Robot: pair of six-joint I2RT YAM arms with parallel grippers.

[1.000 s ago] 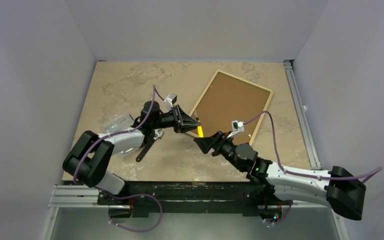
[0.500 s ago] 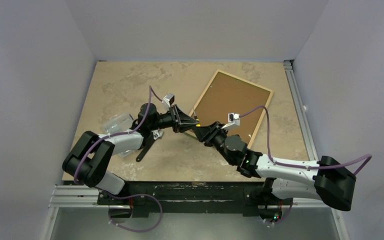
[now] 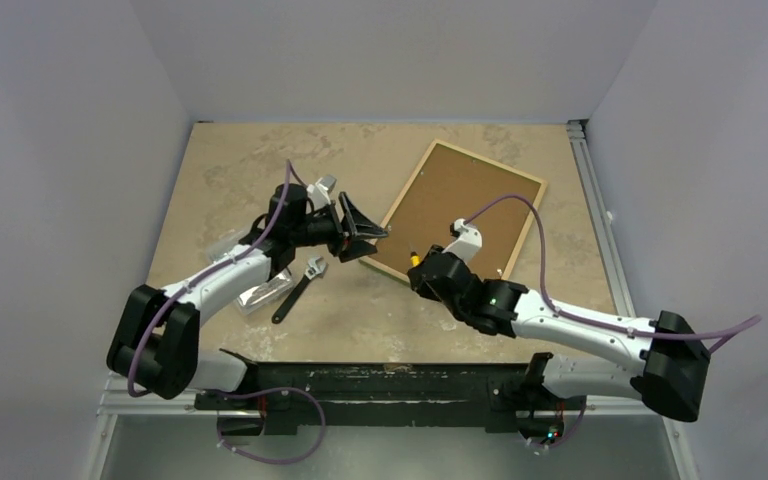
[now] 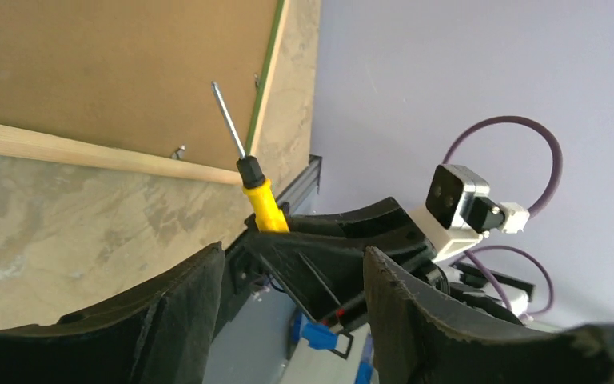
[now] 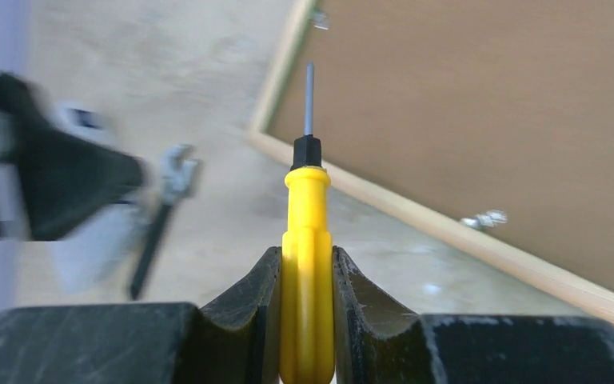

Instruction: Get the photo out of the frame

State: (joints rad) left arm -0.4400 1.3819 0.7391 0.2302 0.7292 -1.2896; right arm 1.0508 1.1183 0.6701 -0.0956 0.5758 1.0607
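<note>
Pale grey-lilac walls (image 3: pixel 60 150) enclose a beige marbled tabletop (image 3: pixel 230 170); a metal rail (image 3: pixel 600 230), perhaps aluminium, lines its right side.

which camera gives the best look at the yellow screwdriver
Right wrist: the screwdriver fills the centre, its handle clamped in the right gripper, shaft clear. Left wrist shows its shaft and upper handle, smaller, from the side. Top external shows only a yellow speck.

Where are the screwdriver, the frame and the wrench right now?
screwdriver (image 5: pixel 306 240), right wrist view, on the yellow handle.
frame (image 3: pixel 492 162), top view, on its far wooden edge.
wrench (image 3: pixel 295 295), top view, on the middle of its handle.
</note>
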